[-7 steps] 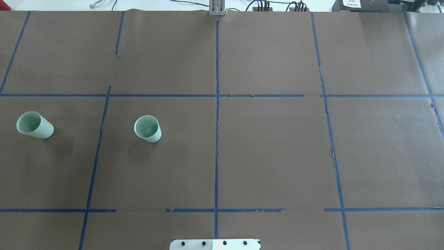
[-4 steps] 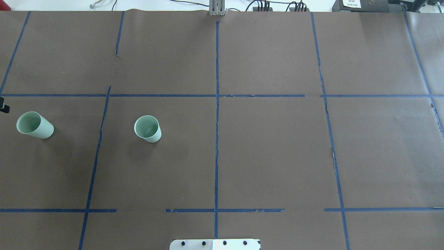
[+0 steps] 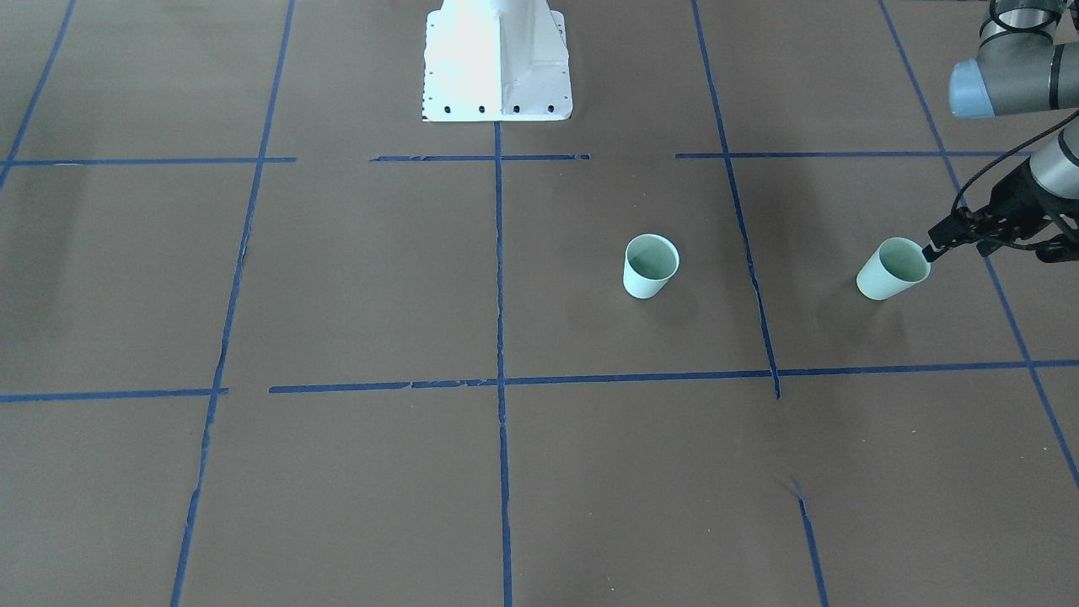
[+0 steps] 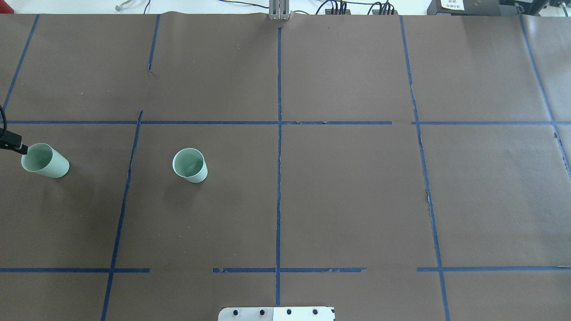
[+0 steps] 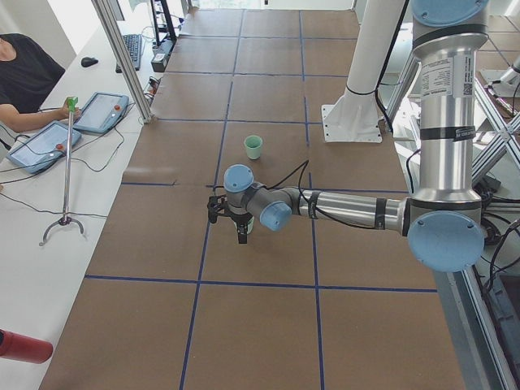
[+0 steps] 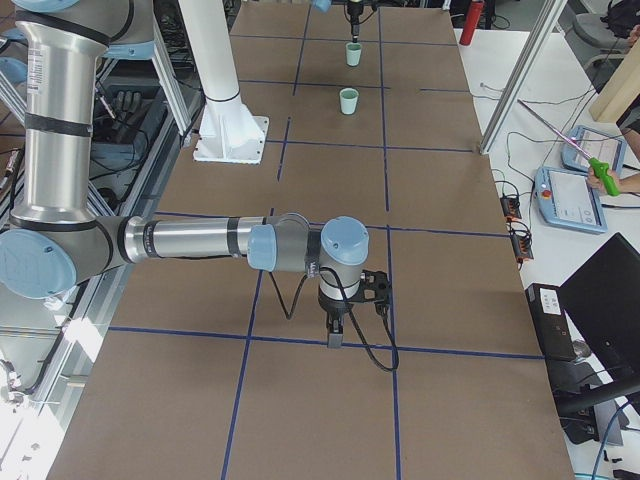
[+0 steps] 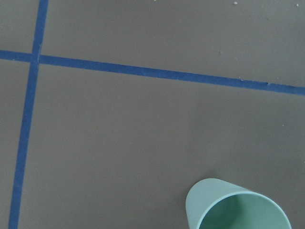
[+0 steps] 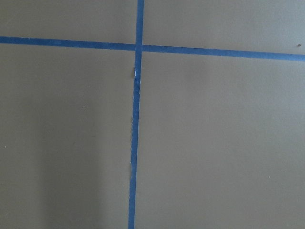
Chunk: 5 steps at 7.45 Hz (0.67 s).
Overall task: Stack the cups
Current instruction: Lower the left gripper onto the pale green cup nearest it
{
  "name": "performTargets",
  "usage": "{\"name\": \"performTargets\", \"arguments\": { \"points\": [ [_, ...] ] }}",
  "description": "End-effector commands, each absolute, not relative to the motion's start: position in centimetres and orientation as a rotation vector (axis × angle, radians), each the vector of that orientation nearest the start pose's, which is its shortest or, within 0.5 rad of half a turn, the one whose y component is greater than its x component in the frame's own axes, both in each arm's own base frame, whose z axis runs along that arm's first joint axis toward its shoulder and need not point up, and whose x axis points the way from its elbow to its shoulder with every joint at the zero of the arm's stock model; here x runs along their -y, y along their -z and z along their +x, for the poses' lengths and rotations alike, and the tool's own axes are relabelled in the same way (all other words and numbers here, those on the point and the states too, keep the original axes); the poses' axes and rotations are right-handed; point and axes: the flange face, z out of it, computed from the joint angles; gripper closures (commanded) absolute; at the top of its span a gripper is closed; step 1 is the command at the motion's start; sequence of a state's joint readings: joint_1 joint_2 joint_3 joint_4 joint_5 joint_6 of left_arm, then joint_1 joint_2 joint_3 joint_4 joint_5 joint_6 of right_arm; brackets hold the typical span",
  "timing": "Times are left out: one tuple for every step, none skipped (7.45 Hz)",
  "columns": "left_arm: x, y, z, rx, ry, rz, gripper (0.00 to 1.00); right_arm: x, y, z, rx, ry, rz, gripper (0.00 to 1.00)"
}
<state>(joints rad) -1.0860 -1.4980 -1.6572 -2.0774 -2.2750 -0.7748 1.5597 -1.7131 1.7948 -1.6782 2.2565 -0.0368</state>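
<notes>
Two pale mint-green cups stand upright on the brown table cover. The middle cup [image 4: 190,165] shows in the front view [image 3: 650,265] and the left side view [image 5: 253,146]. The outer cup [image 4: 44,160] stands near the table's left end and also shows in the front view [image 3: 892,269] and at the bottom of the left wrist view [image 7: 238,207]. My left gripper [image 4: 20,148] hangs just beside the outer cup's rim [image 3: 930,249], its fingers wide open, holding nothing. My right gripper [image 6: 335,338] hovers far from both cups; it is open.
Blue tape lines [image 4: 279,147] split the cover into squares. The robot's white base plate [image 3: 497,67] sits at the middle of the near edge. Operators with tablets [image 5: 97,114] sit along the far side.
My left gripper has come in from the left edge of the overhead view and moved right to the outer cup's rim. Both cups stay in place.
</notes>
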Motion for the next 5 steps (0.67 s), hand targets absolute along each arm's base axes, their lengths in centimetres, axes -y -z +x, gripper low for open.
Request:
{"name": "performTargets", "arguments": {
  "points": [
    [46.04, -60.74, 17.84, -0.85, 0.064, 0.002, 0.0, 42.9, -63.1, 6.5, 0.686, 0.038, -0.017, 0.0],
    [46.0, -61.65, 18.25, -0.857, 0.052, 0.01, 0.06, 42.9, -63.1, 6.5, 0.686, 0.038, -0.017, 0.0],
    [46.01, -61.69, 18.26, -0.862, 0.061, 0.011, 0.39, 42.89, -63.1, 6.56, 0.686, 0.037, -0.016, 0.0],
    [46.04, -61.61, 18.36, -0.862, 0.059, 0.012, 0.68, 42.89, -63.1, 6.56, 0.686, 0.037, -0.016, 0.0],
    [46.02, -61.29, 18.45, -0.867, 0.059, 0.013, 0.93, 42.89, -63.1, 6.56, 0.686, 0.037, -0.016, 0.0]
  ]
}}
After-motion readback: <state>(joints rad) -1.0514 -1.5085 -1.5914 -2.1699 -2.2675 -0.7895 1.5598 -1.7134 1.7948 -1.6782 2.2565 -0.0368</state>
